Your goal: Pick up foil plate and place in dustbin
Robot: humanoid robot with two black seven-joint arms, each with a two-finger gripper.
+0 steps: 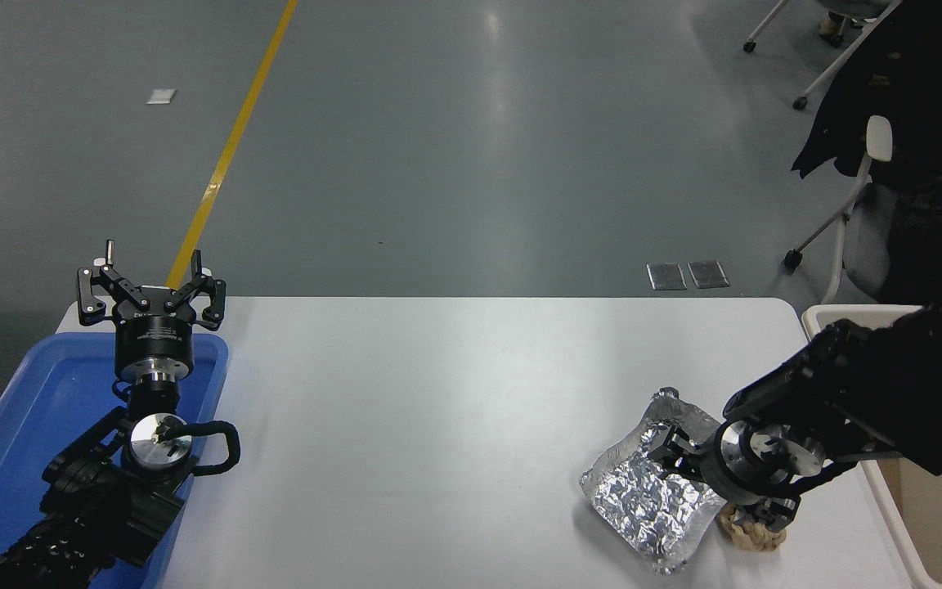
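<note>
You have open white table (438, 425) mid-frame; lower right, the paper ball (753, 530) crowds the foil plate (651, 507).

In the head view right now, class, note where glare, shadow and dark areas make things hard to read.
Head view: a pale ceiling-light streak glares on the floor; the foil plate sparkles with crinkled highlights and casts a soft shadow on the table; the black right gripper merges with its dark arm, so its fingers are hard to read; the parked left gripper is crisp.
</note>
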